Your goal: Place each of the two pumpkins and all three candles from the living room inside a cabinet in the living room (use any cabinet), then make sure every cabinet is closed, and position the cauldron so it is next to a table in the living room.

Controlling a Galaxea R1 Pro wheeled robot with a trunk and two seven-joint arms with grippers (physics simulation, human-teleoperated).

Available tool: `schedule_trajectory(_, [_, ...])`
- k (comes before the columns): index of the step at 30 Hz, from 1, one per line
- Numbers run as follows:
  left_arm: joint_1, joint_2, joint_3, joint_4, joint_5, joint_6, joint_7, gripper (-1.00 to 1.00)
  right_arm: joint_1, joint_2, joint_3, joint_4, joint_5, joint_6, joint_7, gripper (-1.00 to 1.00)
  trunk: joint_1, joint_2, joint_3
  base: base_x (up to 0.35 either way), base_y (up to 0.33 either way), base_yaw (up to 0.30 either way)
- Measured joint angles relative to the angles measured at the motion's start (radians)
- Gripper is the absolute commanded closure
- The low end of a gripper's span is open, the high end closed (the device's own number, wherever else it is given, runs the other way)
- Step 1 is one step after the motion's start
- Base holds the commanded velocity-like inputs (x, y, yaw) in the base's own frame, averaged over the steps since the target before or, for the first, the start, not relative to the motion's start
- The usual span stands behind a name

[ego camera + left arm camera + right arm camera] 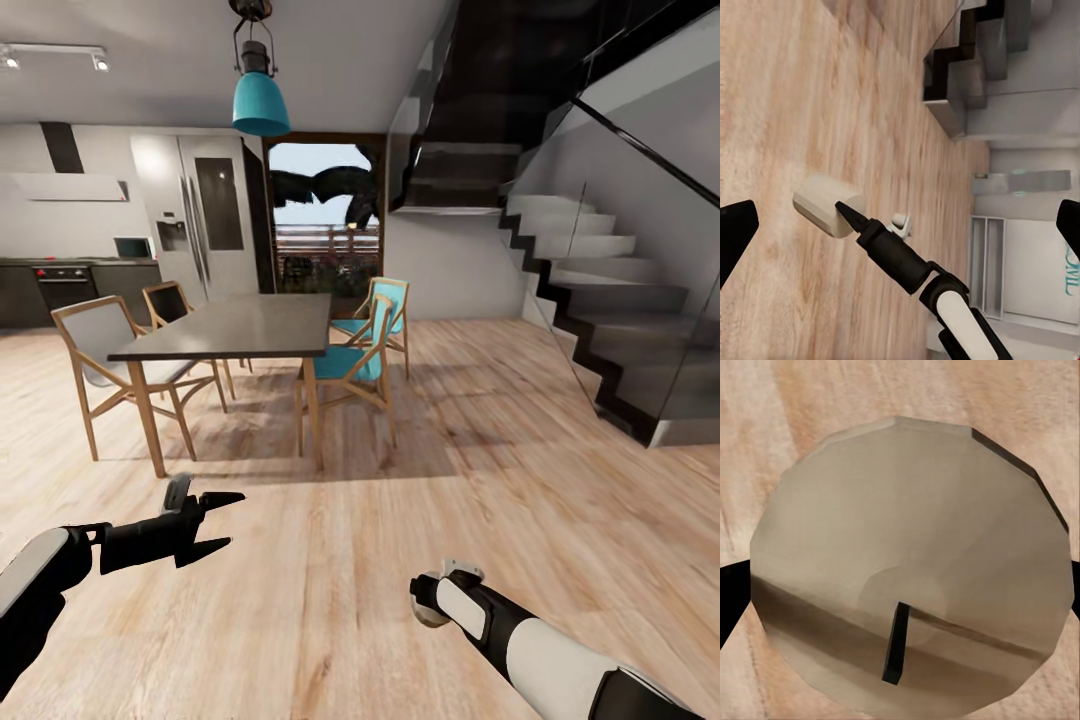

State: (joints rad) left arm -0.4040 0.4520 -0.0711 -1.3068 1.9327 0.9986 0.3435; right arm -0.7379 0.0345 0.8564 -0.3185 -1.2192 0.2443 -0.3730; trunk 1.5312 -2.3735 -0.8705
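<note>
My right gripper (432,602) points down at the wooden floor and is shut on one off-white candle (907,562). The right wrist view looks straight onto the candle's flat top and its small dark wick (897,643). In the left wrist view the same candle (821,201) sits at the tip of the right arm's black fingers (852,219), above bare floor. My left gripper (218,522) hangs low at the left, open and holding nothing. The pumpkins, the cabinet and the cauldron are out of view.
A dark-topped dining table (240,325) with several wooden chairs (100,350) stands ahead on the left. A staircase with a glass side (600,300) rises at the right. Kitchen units and a fridge (200,215) line the back wall. Wooden floor (480,440) lies between table and stairs.
</note>
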Motion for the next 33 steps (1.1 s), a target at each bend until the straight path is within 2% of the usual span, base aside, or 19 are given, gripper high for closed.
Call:
schedule_trajectory(17, [0.000, 0.000, 0.000, 0.000, 0.000, 0.000, 0.000, -1.00, 0.000, 0.001, 0.001, 0.000, -0.001, -0.004, -0.001, 1.00, 0.000, 0.000, -0.011, 0.000, 0.000, 0.257])
schedule_trajectory(21, [0.000, 0.000, 0.000, 0.000, 0.000, 0.000, 0.000, -1.00, 0.000, 0.001, 0.000, 0.001, 0.021, -0.005, -0.002, 1.00, 0.000, 0.000, -0.014, 0.000, 0.000, 0.259])
schedule_trajectory(27, [0.000, 0.000, 0.001, 0.000, 0.002, 0.000, -0.001, -1.00, 0.001, 0.002, 0.000, 0.001, 0.028, -0.005, -0.002, 1.00, 0.000, 0.000, -0.017, 0.000, 0.000, 0.259])
schedule_trajectory(33, [0.000, 0.000, 0.002, 0.000, 0.007, 0.000, -0.002, -1.00, 0.000, 0.007, -0.001, 0.001, 0.032, -0.005, -0.001, 1.00, -0.023, 0.042, -0.003, 0.000, 0.000, 0.259])
